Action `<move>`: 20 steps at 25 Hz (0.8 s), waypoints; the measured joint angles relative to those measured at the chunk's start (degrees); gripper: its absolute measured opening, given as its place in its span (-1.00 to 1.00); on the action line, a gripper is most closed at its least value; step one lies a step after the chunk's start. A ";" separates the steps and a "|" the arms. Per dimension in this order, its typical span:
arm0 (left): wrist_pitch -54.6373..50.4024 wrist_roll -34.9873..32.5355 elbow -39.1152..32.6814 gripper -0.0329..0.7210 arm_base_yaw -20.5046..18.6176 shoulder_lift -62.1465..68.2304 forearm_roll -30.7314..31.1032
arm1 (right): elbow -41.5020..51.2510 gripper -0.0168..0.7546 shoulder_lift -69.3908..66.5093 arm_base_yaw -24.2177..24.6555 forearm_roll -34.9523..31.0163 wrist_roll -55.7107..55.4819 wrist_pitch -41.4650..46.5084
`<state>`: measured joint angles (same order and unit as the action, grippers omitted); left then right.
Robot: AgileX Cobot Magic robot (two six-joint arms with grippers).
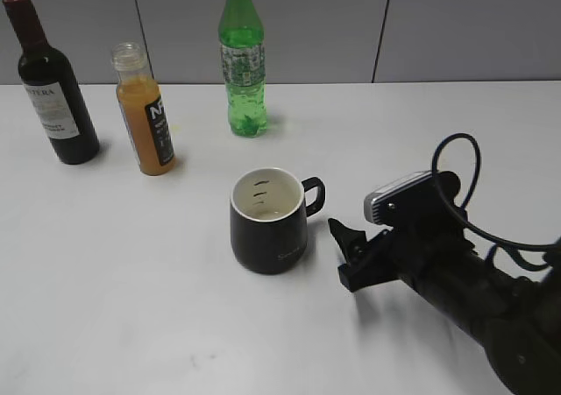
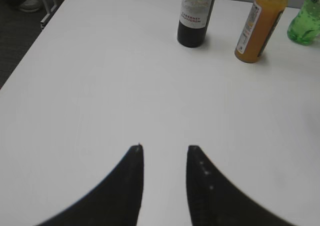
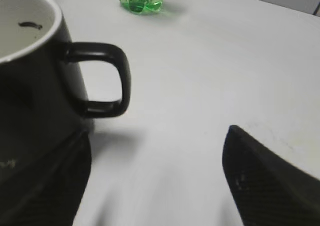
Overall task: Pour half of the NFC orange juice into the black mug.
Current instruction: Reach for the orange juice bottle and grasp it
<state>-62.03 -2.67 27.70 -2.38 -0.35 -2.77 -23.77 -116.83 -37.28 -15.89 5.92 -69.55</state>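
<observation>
White table [image 1: 131, 325]; black right arm's gripper [image 1: 351, 250], jaws apart, just right of the squat black ceramic mug [image 1: 269, 220], handle toward it; small clear capless NFC orange juice bottle [image 1: 146, 110] upright behind, between dark wine bottle [image 1: 51, 84] and green soda bottle [image 1: 242, 58]; left gripper [image 2: 164, 158] spread, empty.

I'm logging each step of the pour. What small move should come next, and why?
Probably the right claw should ease forward to the black mug and steady it: the claw is open, empty and just right of the mug's handle. The NFC orange juice stands untouched beyond the open left claw.
</observation>
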 joint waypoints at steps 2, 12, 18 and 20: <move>0.00 0.00 0.00 -0.28 0.00 0.00 0.00 | 3.93 0.66 2.62 0.00 0.06 0.00 0.00; 0.00 0.00 0.00 -0.28 0.00 0.00 0.00 | 13.89 0.65 22.51 0.00 0.62 1.35 4.33; 0.00 0.00 0.00 -0.28 0.00 0.00 0.00 | 5.52 0.64 37.41 0.00 -7.22 13.43 41.85; 0.00 0.00 0.00 -0.28 0.00 0.00 0.00 | 1.47 0.63 40.21 0.05 -10.22 16.48 54.71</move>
<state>-62.03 -2.67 27.70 -2.38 -0.35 -2.77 -22.31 -76.62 -37.23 -26.11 22.40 -14.84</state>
